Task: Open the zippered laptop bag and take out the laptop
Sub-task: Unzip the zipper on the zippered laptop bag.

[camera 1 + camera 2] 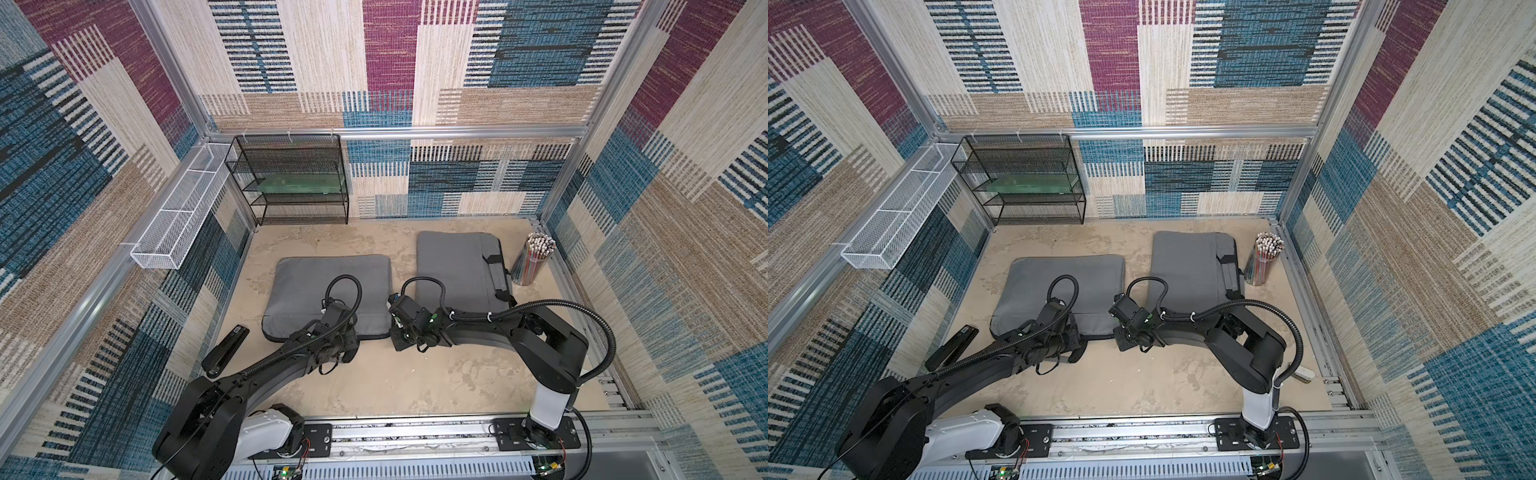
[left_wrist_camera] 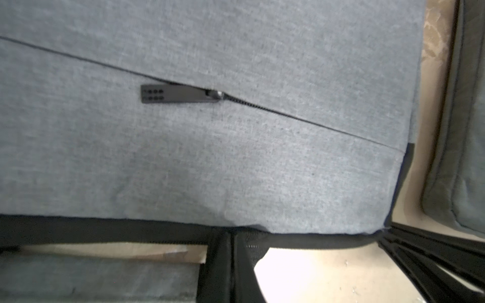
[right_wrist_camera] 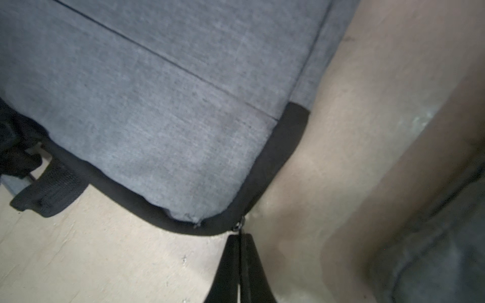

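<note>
Right claw [image 3: 239,237] is pinched shut on the small dark metal zipper pull [image 3: 237,227] at the near right corner of the left-hand grey fabric laptop bag [image 1: 328,286], which lies flat on the beige desk [image 1: 415,382], while the left claw [image 2: 231,246] is closed at the bag's near edge.

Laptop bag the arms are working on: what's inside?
Nothing inside shows. The laptop bag lies flat, its gray fabric covering any contents; the right gripper is shut on its corner zipper pull.
</note>
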Controlling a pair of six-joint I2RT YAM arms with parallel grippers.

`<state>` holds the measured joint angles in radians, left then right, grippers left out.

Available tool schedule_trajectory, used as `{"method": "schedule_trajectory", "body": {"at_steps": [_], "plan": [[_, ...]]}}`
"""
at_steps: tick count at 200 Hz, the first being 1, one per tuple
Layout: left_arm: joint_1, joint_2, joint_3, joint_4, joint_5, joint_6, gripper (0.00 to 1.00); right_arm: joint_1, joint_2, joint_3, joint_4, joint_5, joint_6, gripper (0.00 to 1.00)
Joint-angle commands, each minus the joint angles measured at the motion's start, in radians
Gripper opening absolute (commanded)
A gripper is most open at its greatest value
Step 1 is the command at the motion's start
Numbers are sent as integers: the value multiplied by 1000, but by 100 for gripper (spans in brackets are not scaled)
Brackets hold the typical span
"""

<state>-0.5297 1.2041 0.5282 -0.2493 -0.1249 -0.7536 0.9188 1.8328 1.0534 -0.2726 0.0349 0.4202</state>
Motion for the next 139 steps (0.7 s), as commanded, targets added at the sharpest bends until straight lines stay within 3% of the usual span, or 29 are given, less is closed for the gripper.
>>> {"method": "schedule_trajectory", "body": {"at_steps": [1,139], "plan": [[5,-9,-10,-9,-9,-29,0,-10,5,10,-25,25,-24,0],[34,-110,-103,-49,-35,-84,0,-68,34,75,-31,40,-51,0]]}}
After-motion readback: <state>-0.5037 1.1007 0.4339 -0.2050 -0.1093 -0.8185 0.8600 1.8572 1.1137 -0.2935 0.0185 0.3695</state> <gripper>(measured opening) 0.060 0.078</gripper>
